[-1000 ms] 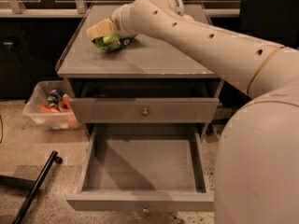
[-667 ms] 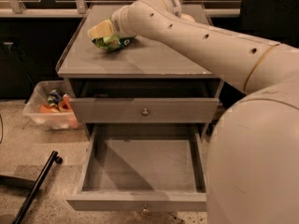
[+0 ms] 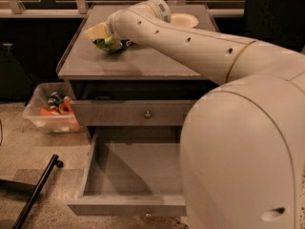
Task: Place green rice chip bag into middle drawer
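The green rice chip bag [image 3: 112, 44] lies crumpled on the grey cabinet top [image 3: 143, 61], near its left back part. My gripper [image 3: 97, 32] is at the bag's left upper edge, right against it, at the end of the long white arm reaching in from the right. The middle drawer [image 3: 133, 178] is pulled wide open below, its flat grey bottom bare, with a small knob on its front [image 3: 147, 213]. Above it is another grey drawer front with a round knob [image 3: 147, 113].
A white bowl [image 3: 184, 19] stands at the back right of the cabinet top, partly behind the arm. A clear plastic bin [image 3: 51, 109] with colourful items sits on the floor to the left. A black bar [image 3: 35, 194] lies on the floor front left. My white body [image 3: 243, 156] fills the right.
The gripper and the bag stay at almost the same spot on the cabinet top. My white body at the right has come further into view.
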`<state>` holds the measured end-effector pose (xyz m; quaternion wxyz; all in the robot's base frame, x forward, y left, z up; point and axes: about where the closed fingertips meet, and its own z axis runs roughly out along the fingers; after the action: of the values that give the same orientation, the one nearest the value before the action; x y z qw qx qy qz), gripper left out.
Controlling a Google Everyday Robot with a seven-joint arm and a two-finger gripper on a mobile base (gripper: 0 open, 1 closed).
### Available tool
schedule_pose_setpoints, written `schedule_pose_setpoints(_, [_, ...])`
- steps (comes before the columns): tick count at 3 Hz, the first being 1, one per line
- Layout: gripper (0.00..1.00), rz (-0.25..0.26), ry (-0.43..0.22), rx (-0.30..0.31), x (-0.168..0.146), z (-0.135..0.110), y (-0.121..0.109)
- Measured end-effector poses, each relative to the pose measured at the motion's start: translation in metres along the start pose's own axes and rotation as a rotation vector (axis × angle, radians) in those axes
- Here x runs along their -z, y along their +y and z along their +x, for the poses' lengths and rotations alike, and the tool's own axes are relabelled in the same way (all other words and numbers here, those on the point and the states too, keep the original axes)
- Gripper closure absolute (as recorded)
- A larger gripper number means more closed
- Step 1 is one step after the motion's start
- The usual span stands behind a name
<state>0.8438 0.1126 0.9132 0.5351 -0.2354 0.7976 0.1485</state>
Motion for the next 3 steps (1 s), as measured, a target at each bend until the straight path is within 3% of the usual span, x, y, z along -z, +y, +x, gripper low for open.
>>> schedule_pose_setpoints(2, [0.00, -0.068, 0.059, -0.023, -0.033, 0.015, 0.016])
schedule_pose_setpoints(3, [0.00, -0.089, 0.122, -0.003, -0.045, 0.024, 0.021])
